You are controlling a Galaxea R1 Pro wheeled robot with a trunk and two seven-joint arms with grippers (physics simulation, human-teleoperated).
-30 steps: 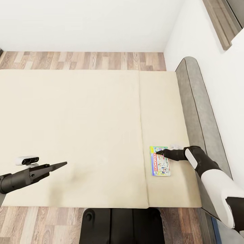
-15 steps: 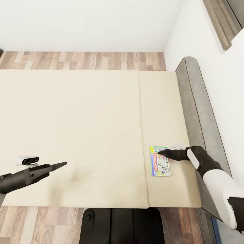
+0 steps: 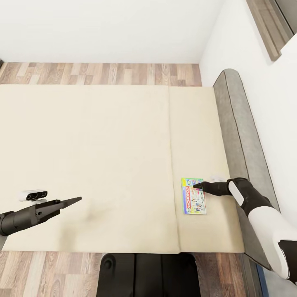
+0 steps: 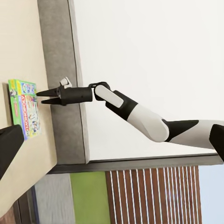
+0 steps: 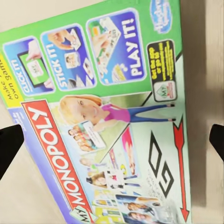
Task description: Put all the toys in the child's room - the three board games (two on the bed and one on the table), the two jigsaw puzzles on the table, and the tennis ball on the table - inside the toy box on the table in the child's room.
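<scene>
The right gripper (image 3: 197,186) is open over the far end of the game (image 3: 194,196). The game's long side runs toward the robot. The left gripper (image 3: 78,199) is open, far away.

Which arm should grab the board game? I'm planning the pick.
Right. The right gripper is open at the board game on the bed; the left gripper hangs far across the mattress.

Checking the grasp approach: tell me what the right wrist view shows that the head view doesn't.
Right wrist view: the print on the board game, MONOPOLY and PLAY IT readable, with dark fingertips at both edges. Head view: the whole bed, headboard, floor, and the left gripper over the mattress. Shared: the game lying flat on beige bedding.
</scene>
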